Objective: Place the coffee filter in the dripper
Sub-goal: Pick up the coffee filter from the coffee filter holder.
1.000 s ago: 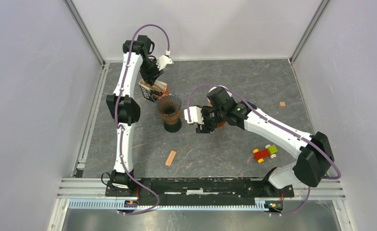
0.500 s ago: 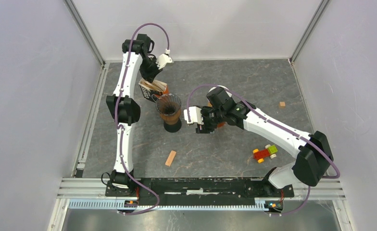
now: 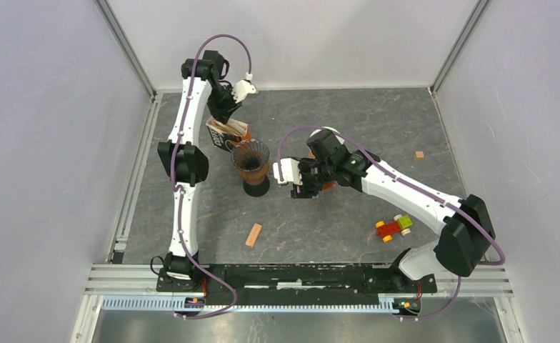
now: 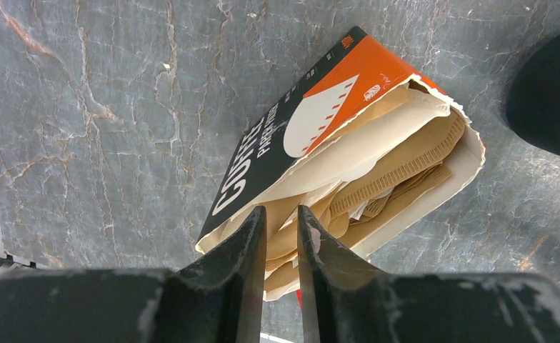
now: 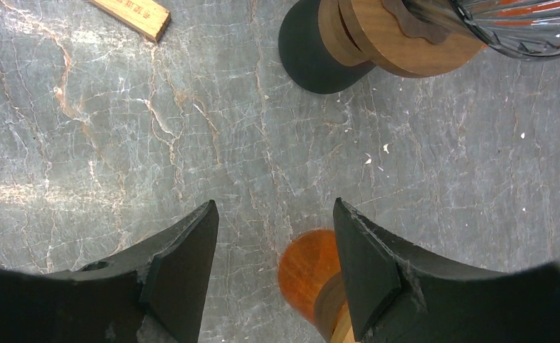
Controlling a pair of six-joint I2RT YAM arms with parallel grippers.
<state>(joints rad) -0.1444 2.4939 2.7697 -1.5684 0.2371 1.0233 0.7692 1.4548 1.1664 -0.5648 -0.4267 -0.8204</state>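
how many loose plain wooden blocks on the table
2. A long block lies in front of the dripper, toward the near edge; a small block sits at the far right. Others may hide under the arms.

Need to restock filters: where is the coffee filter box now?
Top view: the filter box lies rear-left on the table, just behind the dripper, under the left gripper.
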